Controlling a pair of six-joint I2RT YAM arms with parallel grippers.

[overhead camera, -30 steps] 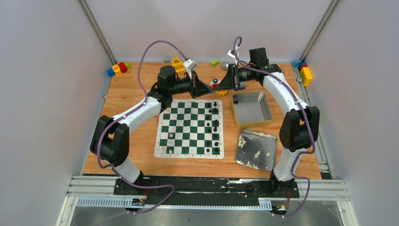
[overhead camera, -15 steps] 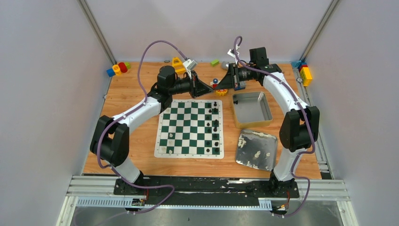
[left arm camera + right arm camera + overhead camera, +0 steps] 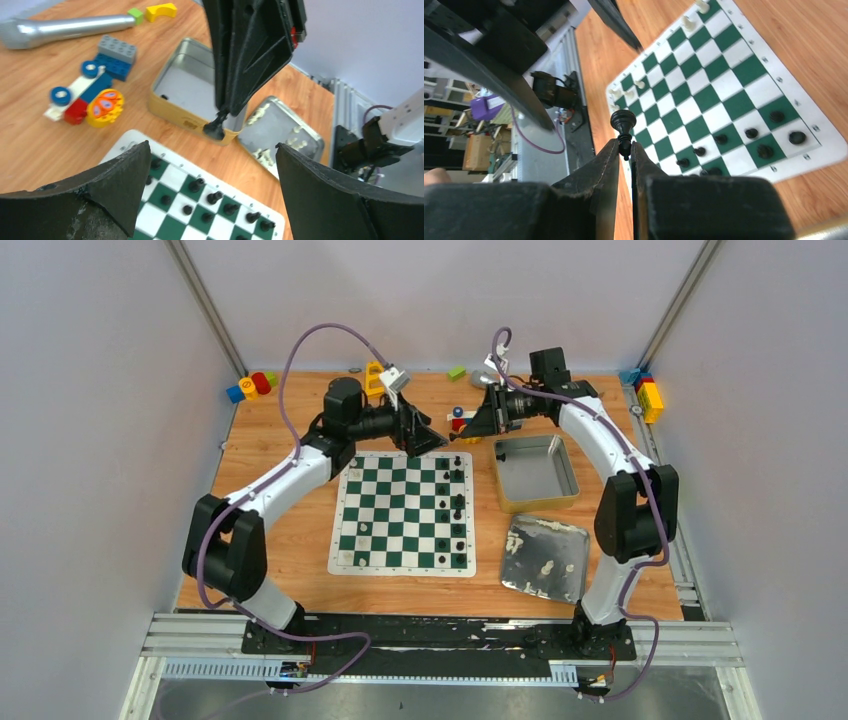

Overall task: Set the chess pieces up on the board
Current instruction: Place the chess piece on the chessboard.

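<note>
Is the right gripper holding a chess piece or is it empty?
Holding one. The right gripper is shut on a black piece, gripped by its top with the base sticking out.

wood-grain table [image 3: 300, 562], shiny metal tin [image 3: 172, 111], smooth black plastic chess piece [image 3: 623, 121]

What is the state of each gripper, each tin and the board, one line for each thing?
Left gripper: fingers open, empty.
Right gripper: fingers shut on a black piece, lifted in the air.
Deep tin: open, almost empty.
Flat tin: open, white pieces lying inside.
Board: flat, partly set, mostly black pieces standing.
</note>
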